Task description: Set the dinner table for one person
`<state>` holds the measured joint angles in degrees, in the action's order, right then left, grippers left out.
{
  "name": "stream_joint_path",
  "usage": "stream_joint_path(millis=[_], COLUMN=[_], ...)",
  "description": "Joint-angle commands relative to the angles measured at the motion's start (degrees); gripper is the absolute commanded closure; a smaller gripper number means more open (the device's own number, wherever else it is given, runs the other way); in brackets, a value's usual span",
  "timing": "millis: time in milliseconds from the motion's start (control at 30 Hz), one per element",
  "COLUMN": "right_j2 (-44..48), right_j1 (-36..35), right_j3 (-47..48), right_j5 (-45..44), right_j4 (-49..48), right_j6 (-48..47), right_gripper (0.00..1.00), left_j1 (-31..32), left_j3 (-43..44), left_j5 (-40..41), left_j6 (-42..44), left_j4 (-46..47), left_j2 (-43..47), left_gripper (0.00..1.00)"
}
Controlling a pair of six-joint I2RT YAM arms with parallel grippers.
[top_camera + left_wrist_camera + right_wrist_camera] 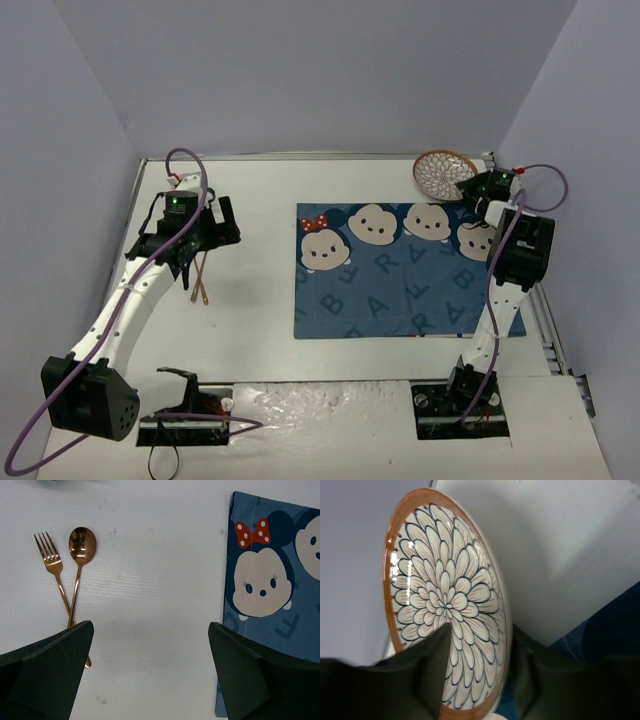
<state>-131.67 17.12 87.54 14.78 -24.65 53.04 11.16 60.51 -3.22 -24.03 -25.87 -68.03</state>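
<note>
A flower-patterned plate with an orange-brown rim sits at the far right of the dinner table, just beyond the blue cartoon-face mat. My right gripper straddles the plate's near rim, one finger over the patterned face and one outside the rim. Whether the pads press on it does not show. My left gripper hangs open over bare table, empty. A copper fork and spoon lie crossed at its left, and the mat's edge shows at its right.
Grey walls close in the table on the back and both sides. A metal edge runs along the right side, close to the right arm. The fork and spoon lie left of the mat, under the left arm.
</note>
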Motion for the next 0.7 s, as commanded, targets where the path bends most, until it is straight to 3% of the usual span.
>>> stream_joint_path(millis=[0, 167, 433, 667], right_j2=[-0.59, -1.36, 1.56, 10.47], right_j1=[-0.51, -0.51, -0.62, -1.63], right_j3=[3.23, 3.96, 1.62, -3.02], right_j5=[1.58, 3.25, 10.5, 14.38], right_j4=[-3.61, -5.64, -16.62, -19.95], right_j6=[2.06, 2.91, 6.83, 7.72], right_gripper=[0.74, 0.99, 1.0, 1.0], left_j1=[-0.44, -0.44, -0.44, -0.52], left_j3=[1.93, 1.8, 1.72, 1.85], left_j5=[-0.47, -0.55, -0.64, -1.21], left_j6=[0.74, 0.74, 0.69, 0.53], left_j4=[2.66, 2.84, 2.84, 2.93], left_j2=[0.21, 0.09, 0.37, 0.77], left_gripper=[0.03, 0.03, 0.03, 0.03])
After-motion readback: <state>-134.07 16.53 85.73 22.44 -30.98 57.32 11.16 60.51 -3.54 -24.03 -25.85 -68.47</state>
